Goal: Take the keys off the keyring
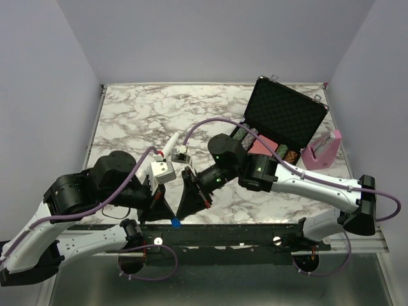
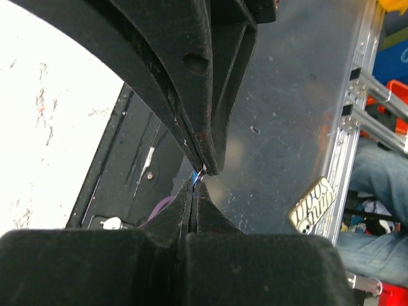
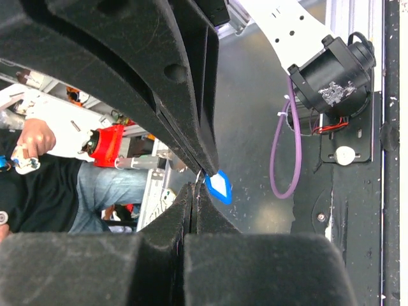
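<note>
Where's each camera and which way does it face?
Top external: above and behind, looking down on the table; left arm, right arm show.
Left wrist: looks along its left gripper, past the table's near edge.
Right wrist: looks along its right gripper toward the left arm's base.
Wrist views share the blue key and keyring between meeting tips.

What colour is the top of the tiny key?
Bright blue, with a white patch in the middle. The key shows best in the right wrist view.

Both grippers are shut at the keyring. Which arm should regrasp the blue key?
Right, probably. The blue key sits just beside the fingertips of the right gripper and shows plainly in its wrist view; the left gripper sees only a blue sliver. Left could hold the keyring.
</note>
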{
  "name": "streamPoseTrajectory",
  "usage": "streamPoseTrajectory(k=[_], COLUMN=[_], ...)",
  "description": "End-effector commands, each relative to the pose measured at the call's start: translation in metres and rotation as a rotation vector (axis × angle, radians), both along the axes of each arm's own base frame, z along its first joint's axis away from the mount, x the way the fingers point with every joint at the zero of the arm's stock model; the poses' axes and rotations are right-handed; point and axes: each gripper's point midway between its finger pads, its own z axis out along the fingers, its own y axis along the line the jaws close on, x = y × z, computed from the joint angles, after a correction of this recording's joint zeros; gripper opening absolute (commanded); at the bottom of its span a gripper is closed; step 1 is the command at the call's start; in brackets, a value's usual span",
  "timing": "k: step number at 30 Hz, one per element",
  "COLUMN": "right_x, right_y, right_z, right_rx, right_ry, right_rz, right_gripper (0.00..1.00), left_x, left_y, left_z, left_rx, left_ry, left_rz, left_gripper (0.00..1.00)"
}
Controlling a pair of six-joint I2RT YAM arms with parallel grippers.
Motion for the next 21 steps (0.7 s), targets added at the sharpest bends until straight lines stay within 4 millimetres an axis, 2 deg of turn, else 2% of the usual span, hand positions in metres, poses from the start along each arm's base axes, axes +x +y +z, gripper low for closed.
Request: streamPoseTrajectory(k=[1,11,21], right_x=[-0.008,-0.012,-0.02], right_y=[0.004,0.008,0.014], right_z=[0.0,-0.019,-0.04], right_rx=[-0.007,-0.044,-0.099], right_ry=[0.015,0.038,0.059], right_rz=[0.054,0.068,0.092], right_gripper=[0.01,0.01,0.01], left_x=[0.021,0.031,0.04], left_y=[-0.014,-0.015,-0.018], left_z=[0.009,-0.001,0.003], left_rx=[-0.009,0.084,0.111], left_ry=[-0.117,-0.13,-0.163], left_rz=[-0.008,-0.015,0.0], left_gripper=[0.0,0.0,0.0])
